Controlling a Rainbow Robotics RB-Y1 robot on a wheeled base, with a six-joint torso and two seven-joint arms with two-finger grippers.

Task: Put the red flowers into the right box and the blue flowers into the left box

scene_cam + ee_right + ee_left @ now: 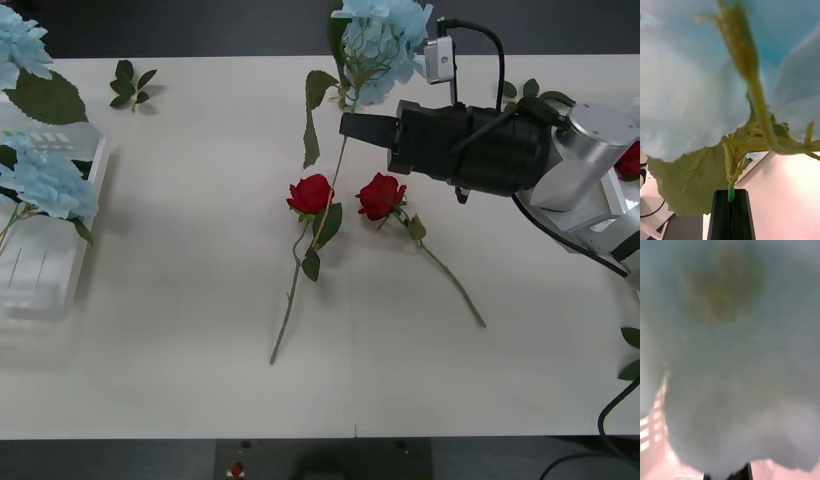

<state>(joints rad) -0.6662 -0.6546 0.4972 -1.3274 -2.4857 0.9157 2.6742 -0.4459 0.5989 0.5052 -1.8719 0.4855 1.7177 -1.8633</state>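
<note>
My right gripper [343, 127] hovers over the table's middle, shut on the thin stem of a blue flower [385, 40] whose pale head stands up above it. Close up, the green stem [731, 187] sits pinched between the black fingers [720, 215] of this gripper [730, 193]. Two red flowers [311, 193] [381, 195] lie on the table just below. The left box [40, 270] holds a blue flower [45, 180], and my left gripper holds another blue flower [15, 45] above it. My left gripper [730, 475] is shut, with pale blue petals [733, 382] close against it. The right box is hidden behind my right arm.
A loose green leaf sprig [130, 85] lies at the back left. A red bloom [630, 160] peeks out at the right edge behind the arm. Slots of the left box [645, 427] show beside the petals. The table's front half is mostly bare.
</note>
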